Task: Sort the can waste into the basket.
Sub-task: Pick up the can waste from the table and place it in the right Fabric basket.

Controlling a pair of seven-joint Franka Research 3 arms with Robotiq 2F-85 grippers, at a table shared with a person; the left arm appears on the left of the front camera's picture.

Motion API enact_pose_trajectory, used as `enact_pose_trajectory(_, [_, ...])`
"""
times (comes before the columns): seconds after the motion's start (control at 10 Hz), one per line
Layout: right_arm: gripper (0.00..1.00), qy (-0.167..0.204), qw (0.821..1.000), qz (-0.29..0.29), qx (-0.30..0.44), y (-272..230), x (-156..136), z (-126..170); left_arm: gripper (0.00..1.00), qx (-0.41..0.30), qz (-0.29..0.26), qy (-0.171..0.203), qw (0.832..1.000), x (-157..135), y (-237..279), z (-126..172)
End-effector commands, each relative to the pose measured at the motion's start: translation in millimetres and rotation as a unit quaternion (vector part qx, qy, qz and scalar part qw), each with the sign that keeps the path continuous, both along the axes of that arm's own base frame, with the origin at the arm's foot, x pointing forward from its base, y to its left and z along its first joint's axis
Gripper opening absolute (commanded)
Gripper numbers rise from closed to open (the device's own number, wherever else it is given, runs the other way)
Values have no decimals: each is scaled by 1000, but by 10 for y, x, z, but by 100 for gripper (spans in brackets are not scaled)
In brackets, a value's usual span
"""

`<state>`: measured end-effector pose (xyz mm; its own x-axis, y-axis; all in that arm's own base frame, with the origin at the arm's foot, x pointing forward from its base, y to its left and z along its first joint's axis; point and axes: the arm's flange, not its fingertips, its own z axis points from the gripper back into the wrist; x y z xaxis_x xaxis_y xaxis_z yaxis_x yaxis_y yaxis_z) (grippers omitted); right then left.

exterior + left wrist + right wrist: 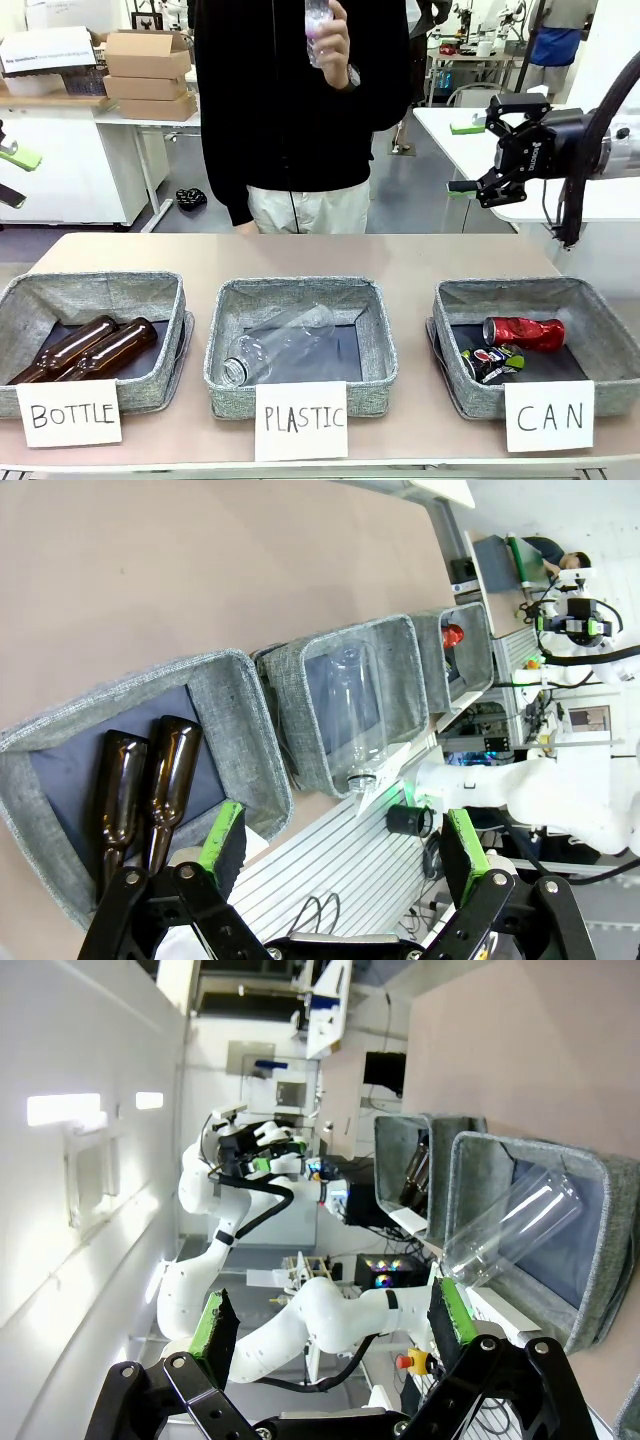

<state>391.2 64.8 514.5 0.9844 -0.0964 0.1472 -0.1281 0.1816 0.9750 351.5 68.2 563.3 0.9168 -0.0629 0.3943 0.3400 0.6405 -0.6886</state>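
Observation:
The grey CAN basket [510,291] stands at the table's front right behind its white "CAN" sign [548,416]. Inside it lie the red can [523,332] and, in front of that, the crushed dark can [492,362]. My right gripper [463,157] hangs open and empty high above the table, over the basket's far left corner. At the picture's far left edge my left gripper [12,177] is also open and empty. In the left wrist view the open gripper [342,840] looks along all three bins, and the red can [452,635] shows in the farthest basket [478,645]. Nothing sits in the right gripper [332,1318].
The middle PLASTIC bin [300,293] holds a clear bottle [280,342]. The left BOTTLE bin [95,288] holds two brown glass bottles [90,348]. A person in black stands across the table, a hand [330,40] holding up a clear bottle [318,20]. Bare tabletop [300,255] lies behind the bins.

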Motion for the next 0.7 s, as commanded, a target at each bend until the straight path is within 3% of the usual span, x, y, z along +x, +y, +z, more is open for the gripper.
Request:
enact_pose_trajectory(0.0, [100, 0, 1000, 5, 0, -22, -1, 11, 100, 4, -4, -5, 1000, -29, 24, -29])
enact_pose_trajectory(0.6, [100, 0, 1000, 5, 0, -22, -1, 11, 100, 4, -4, -5, 1000, -29, 24, -29])
